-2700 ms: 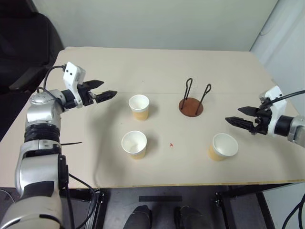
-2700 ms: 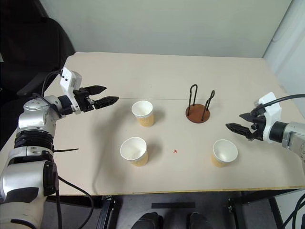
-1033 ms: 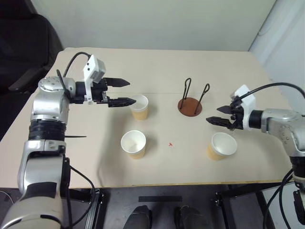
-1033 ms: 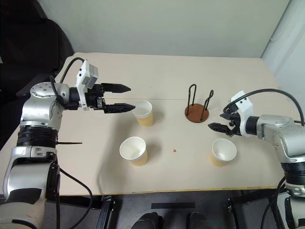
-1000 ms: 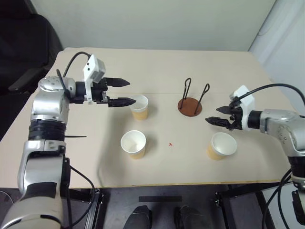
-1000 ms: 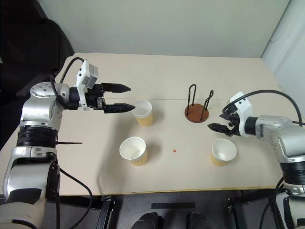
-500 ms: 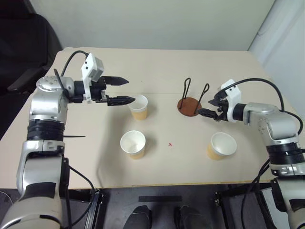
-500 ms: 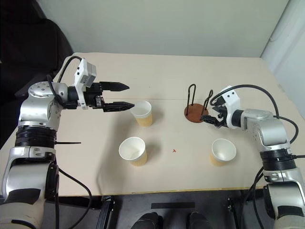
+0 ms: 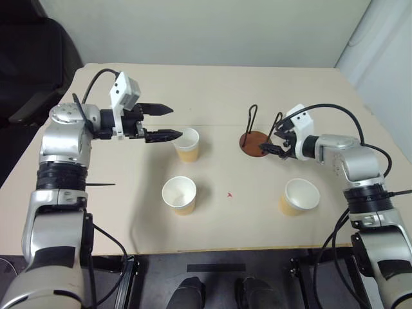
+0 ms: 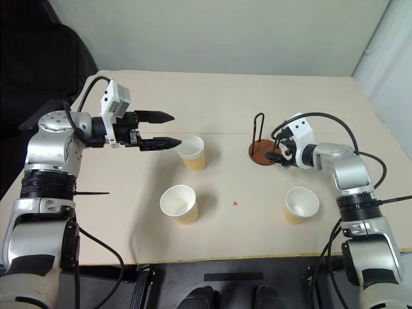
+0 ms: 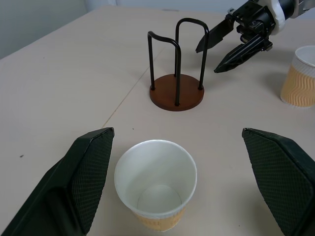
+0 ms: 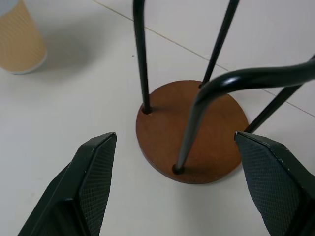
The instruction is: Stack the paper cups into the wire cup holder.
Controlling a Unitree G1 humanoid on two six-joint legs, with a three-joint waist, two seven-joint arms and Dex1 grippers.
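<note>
Three paper cups stand upright on the table: a far one, a near one and a right one. The wire cup holder stands empty at mid-table. My left gripper hovers open just left of the far cup; in the left wrist view that cup sits between my fingers without touching them. My right gripper is open at the holder's right side, near its right wire loop. In the right wrist view the holder's brown base lies just ahead of the open fingers.
The beige table has free room behind the holder and along its front edge. A small red mark lies between the near and right cups. A black chair stands off the table's back left corner.
My right gripper has swung from the table's right side leftward and away from me to the holder's side. My left gripper, which earlier closed in on the far cup, has held still.
</note>
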